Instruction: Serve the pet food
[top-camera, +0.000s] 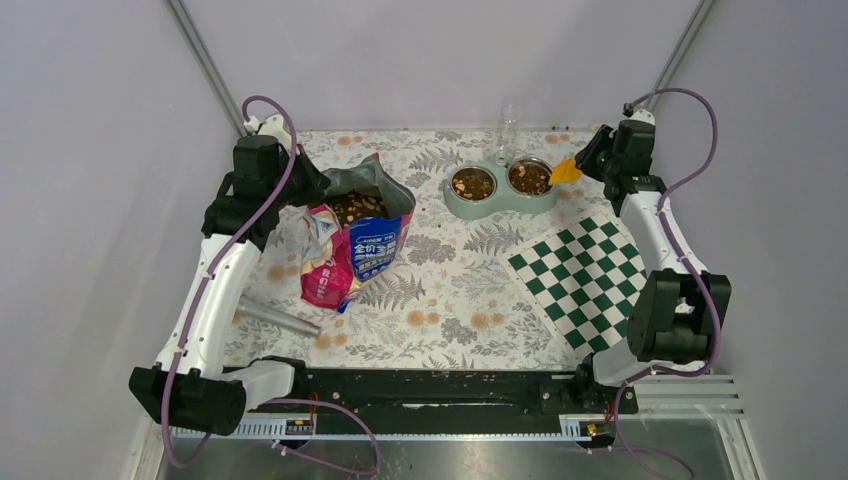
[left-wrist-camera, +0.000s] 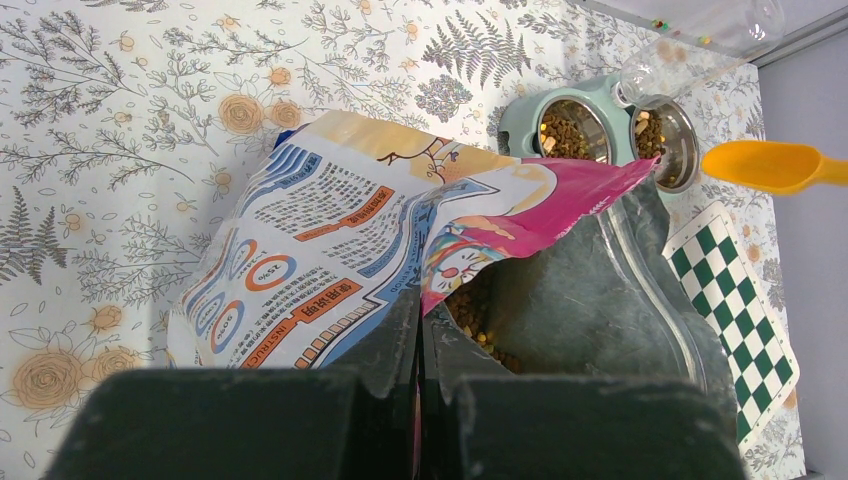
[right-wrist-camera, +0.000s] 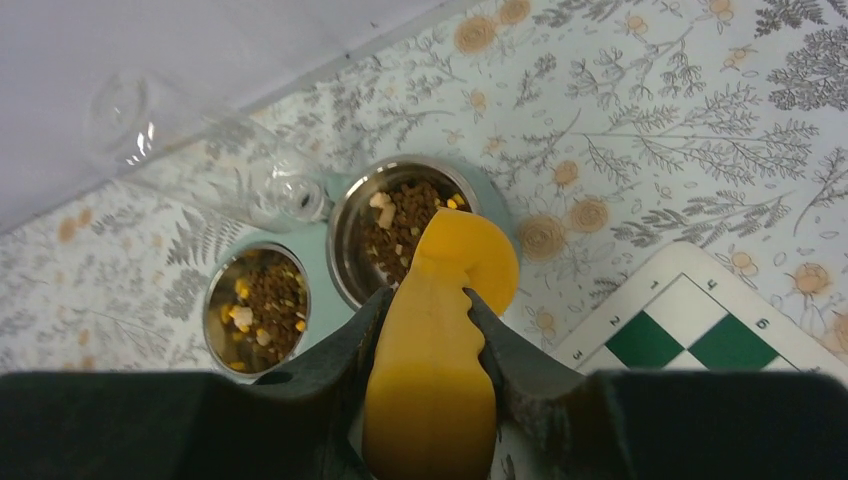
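Brown and tan pet food (top-camera: 357, 207) shows in the open mouth of the printed bag (top-camera: 362, 250), and more fills both steel bowls of the pale green feeder (top-camera: 500, 205). In the left wrist view kibble (left-wrist-camera: 482, 328) lies inside the bag (left-wrist-camera: 330, 200). My left gripper (left-wrist-camera: 420, 330) is shut on the bag's rim and holds it open. My right gripper (right-wrist-camera: 428, 305) is shut on the handle of the orange scoop (right-wrist-camera: 440, 350), whose head hangs over the right bowl (right-wrist-camera: 395, 235). The scoop (top-camera: 565, 171) sits at that bowl's right rim.
A green and white checkered mat (top-camera: 590, 275) lies at the right. A clear plastic bottle (top-camera: 508, 130) stands behind the feeder. A grey cylinder (top-camera: 278, 317) lies near the left arm. A flowered cloth (top-camera: 450, 290) covers the table.
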